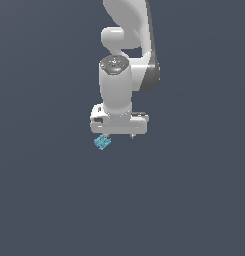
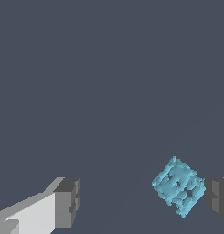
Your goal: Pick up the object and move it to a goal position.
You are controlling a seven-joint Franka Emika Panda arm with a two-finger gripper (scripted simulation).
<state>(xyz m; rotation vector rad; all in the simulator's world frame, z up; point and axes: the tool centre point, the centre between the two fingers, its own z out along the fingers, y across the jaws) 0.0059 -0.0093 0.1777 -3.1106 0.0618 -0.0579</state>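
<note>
The object [image 1: 102, 142] is a tiny light-blue, bumpy block on the dark grey floor, just under the end of my white gripper's hand that lies toward the exterior view's left. My gripper [image 1: 119, 136] points straight down and is open, with the jaws wide apart. In the wrist view the object [image 2: 179, 186] lies tilted between the two fingers, right against one dark finger pad [image 2: 217, 199] and far from the other pad [image 2: 67, 201]. Nothing is held. My gripper [image 2: 143, 201] is low over the floor.
A plain dark grey floor [image 1: 54, 200] fills both views. The white arm [image 1: 126, 40] rises behind the hand toward the top of the exterior view. No other objects, edges or goal marker show.
</note>
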